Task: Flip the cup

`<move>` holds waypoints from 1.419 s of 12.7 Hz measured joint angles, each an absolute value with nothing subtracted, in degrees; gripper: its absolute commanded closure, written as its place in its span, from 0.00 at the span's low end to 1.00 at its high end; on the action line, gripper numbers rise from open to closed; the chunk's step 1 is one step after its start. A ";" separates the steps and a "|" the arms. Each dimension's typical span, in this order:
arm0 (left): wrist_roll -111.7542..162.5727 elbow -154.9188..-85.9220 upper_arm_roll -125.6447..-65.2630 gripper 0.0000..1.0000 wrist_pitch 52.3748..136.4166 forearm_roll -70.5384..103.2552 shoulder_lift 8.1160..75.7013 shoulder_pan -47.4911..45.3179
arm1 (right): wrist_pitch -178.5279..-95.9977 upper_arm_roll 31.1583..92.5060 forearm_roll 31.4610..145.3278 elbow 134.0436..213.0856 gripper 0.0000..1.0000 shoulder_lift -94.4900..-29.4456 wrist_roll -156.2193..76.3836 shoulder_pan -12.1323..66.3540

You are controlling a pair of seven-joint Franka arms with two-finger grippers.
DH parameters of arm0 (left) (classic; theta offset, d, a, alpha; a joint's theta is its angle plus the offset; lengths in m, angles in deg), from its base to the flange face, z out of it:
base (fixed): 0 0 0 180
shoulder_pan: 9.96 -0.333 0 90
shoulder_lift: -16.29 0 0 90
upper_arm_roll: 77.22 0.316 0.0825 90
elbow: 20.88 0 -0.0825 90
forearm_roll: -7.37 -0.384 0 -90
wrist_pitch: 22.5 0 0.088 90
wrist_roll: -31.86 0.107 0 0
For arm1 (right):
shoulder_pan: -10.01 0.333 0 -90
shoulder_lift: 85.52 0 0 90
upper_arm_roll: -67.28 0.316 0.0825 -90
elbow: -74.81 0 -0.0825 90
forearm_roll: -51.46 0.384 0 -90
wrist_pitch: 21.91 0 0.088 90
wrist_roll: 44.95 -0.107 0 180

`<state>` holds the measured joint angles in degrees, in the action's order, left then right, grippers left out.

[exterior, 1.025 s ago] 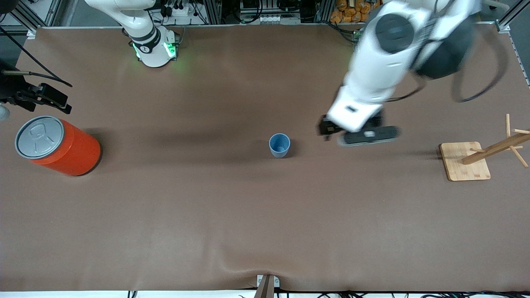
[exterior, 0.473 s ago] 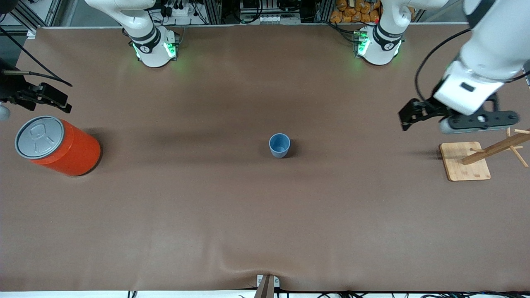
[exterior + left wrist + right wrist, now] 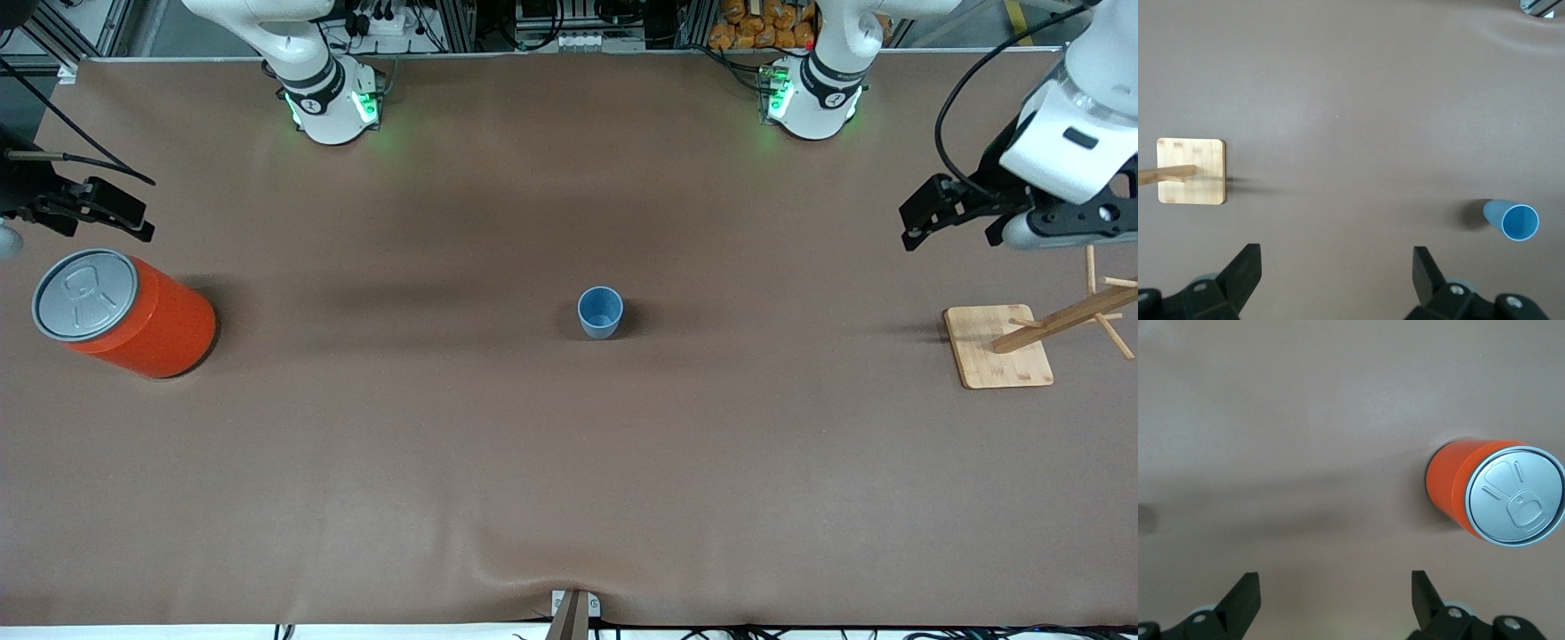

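The small light-blue cup (image 3: 600, 311) stands upright, mouth up, on the brown table mat near the middle. It also shows in the left wrist view (image 3: 1511, 221). My left gripper (image 3: 920, 218) is open and empty, up in the air over the mat at the left arm's end of the table, well apart from the cup; its open jaws show in the left wrist view (image 3: 1336, 257). My right gripper (image 3: 124, 213) waits open and empty over the mat beside the orange can; its open jaws show in the right wrist view (image 3: 1335, 580).
A large orange can (image 3: 124, 311) with a grey pull-tab lid stands at the right arm's end and shows in the right wrist view (image 3: 1491, 490). A wooden peg rack on a square base (image 3: 1000, 347) stands at the left arm's end, also in the left wrist view (image 3: 1191, 171).
My left arm has swung away from beside the cup toward its own end of the table, over the area by the wooden rack. The cup and the right arm have not moved.
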<state>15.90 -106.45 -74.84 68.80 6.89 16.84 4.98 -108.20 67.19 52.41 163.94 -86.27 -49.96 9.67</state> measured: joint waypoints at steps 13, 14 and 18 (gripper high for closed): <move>27.11 -108.02 -74.70 0.00 65.42 7.22 17.07 -2.68 | -108.03 67.14 52.41 163.94 0.00 -86.26 -49.96 9.65; 26.23 -108.05 -74.87 0.00 65.40 7.46 17.18 -2.64 | -108.03 67.14 52.41 163.94 0.00 -86.26 -49.96 9.65; 25.08 -108.04 -75.28 0.00 65.45 7.67 17.36 -2.51 | -108.02 67.14 52.41 163.94 0.00 -86.26 -49.96 9.65</move>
